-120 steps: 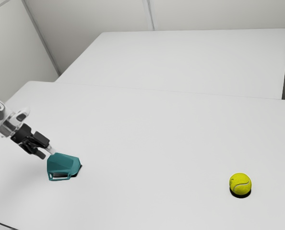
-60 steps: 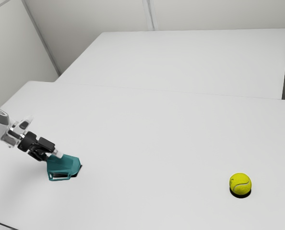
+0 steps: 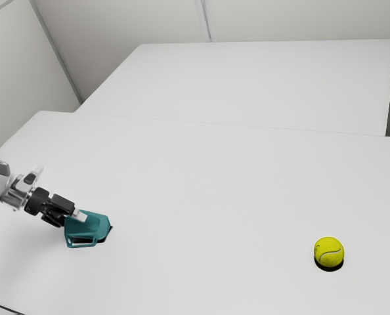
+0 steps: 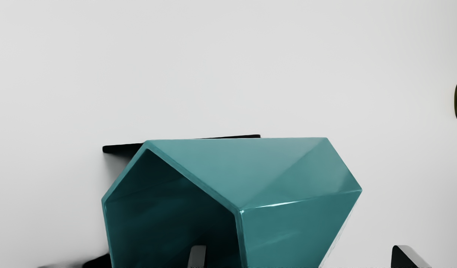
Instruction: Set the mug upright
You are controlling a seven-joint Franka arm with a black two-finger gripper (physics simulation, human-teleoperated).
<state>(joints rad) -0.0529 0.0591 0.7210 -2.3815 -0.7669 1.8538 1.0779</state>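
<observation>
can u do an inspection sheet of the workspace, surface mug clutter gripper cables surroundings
Surface: white table, plain, no spill seen
Job's things: teal mug lying on its side, not upright
Clutter: yellow tennis ball, well apart from the mug
Gripper: open, at the mug, one finger at its mouth
Cables: thin dark line at the exterior view's lower left, cannot tell if cable
Surroundings: pale walls, another white surface beyond the table

We record one white tabletop [image 3: 215, 190]; a second white surface [image 3: 260, 85] beyond it; pale grey walls [image 3: 116, 23], one vertically seamed.
</observation>
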